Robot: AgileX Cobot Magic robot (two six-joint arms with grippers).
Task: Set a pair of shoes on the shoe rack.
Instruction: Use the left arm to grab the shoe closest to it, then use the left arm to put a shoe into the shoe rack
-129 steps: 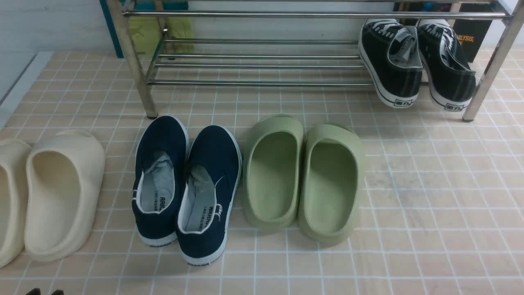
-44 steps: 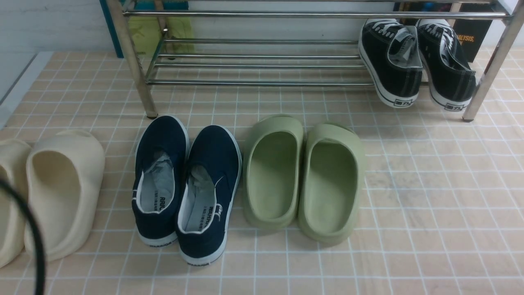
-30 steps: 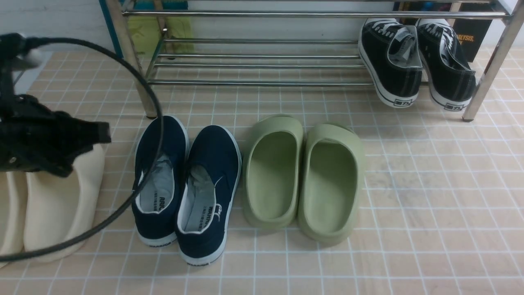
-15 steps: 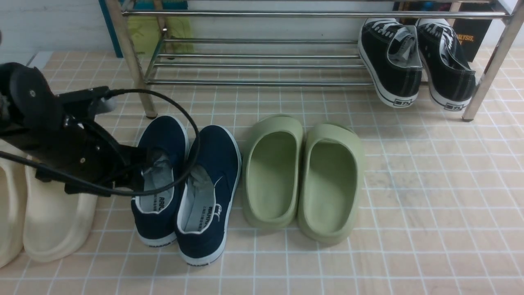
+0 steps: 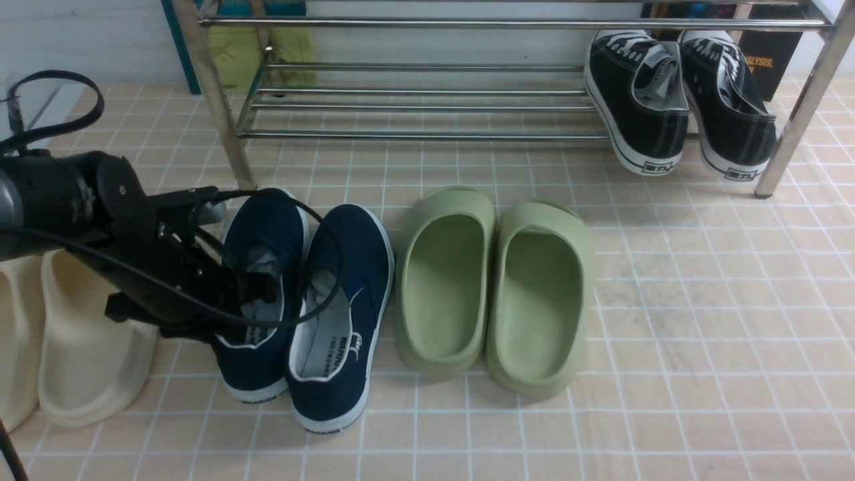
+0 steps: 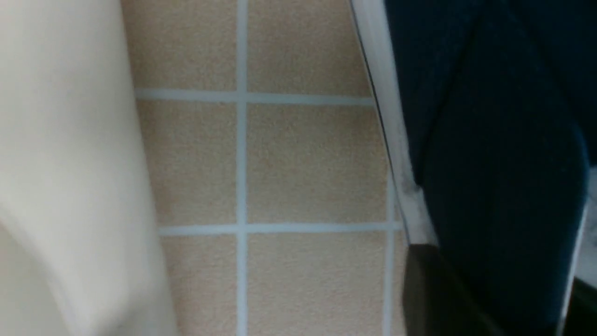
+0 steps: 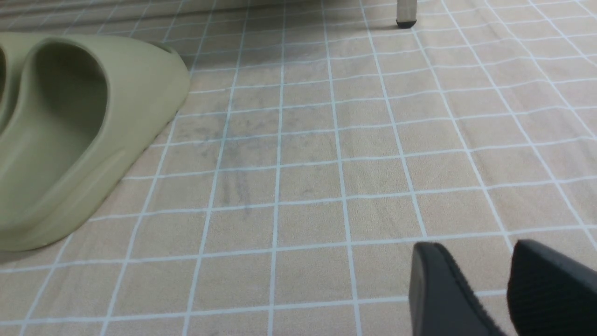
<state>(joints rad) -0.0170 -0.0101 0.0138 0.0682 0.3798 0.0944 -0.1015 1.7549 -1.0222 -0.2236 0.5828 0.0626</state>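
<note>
Left claw [image 5: 260,288] astride wall of navy shoe [image 5: 265,227] | right claw [image 7: 475,270] empty, jaws apart

Noted navy-blue canvas, white rubber soles and grey-white insoles with dark lettering on the pair of shoes [image 5: 353,254]. Found shiny chrome on the shoe rack [image 5: 414,134], and black canvas with white laces, stitching and soles on the sneakers [image 5: 644,120]. Saw no pattern on the olive-green slides [image 5: 541,300] or the cream slides [image 5: 93,347]. Made out a beige floor [image 5: 701,334] gridded with white lines, and plain black on the left hand [image 5: 262,288] and right hand [image 7: 480,263].
</note>
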